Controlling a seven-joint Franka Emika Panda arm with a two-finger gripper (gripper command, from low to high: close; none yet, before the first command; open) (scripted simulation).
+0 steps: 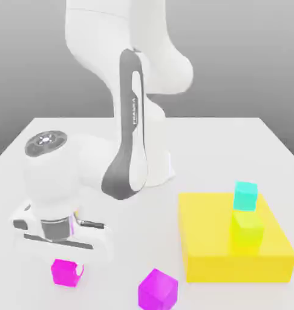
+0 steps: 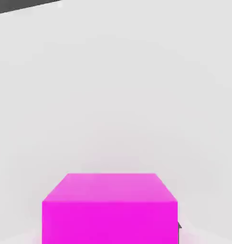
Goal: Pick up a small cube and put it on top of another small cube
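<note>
One magenta cube [image 2: 110,221] gripped between nearly closed fingers of tool [image 1: 66,271]. Purple cube [image 1: 158,292] seen beside tool, apart from it; yellow block [image 1: 234,239] farther off, cyan cube [image 1: 245,195] and yellow-green cube [image 1: 247,228] on top.

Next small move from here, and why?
I'd try a short straight lift: the end effector is down at the magenta cube by the exterior view's left, and that cube looms close in the hand view. The lift should show whether the grip is good before carrying it toward another cube.
</note>
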